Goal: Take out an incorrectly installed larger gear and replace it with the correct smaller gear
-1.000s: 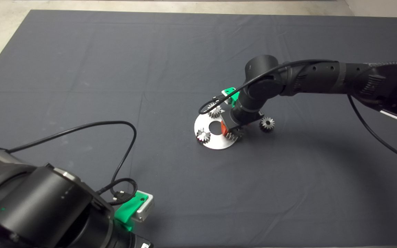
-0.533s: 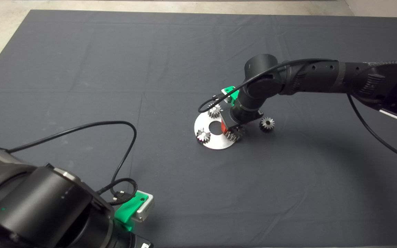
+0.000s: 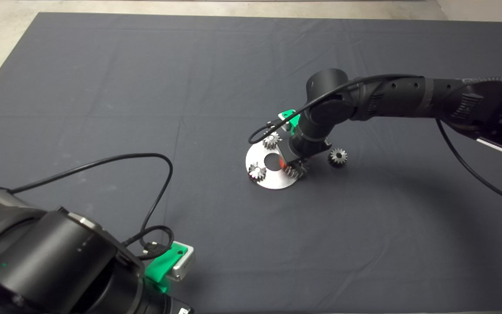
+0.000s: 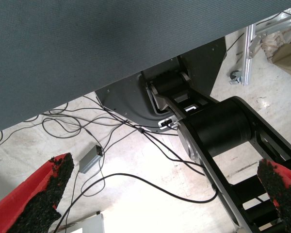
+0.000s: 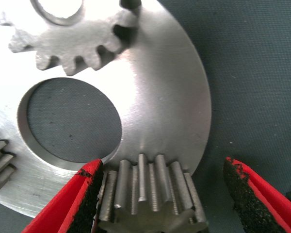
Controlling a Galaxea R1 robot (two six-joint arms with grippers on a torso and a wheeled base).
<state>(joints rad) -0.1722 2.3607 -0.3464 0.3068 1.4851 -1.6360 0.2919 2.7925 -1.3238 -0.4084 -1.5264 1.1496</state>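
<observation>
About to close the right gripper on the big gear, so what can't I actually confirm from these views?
- Larger gear: right wrist view's edge cuts off its lower half; in the head view the right gripper hides most of it.
- Its seating on the round plate: hidden under the gear.
- Smaller gear: too small for detail in the head view.

A robotics lab or test workshop is showing itself here: a dark mat [image 3: 103,87] is covering the table, bare concrete floor [image 4: 136,204] is lying beyond it, loose black cables [image 4: 111,179] are trailing past a small grey box [image 4: 90,158], and aluminium framing [image 4: 247,53] is standing nearby.
</observation>
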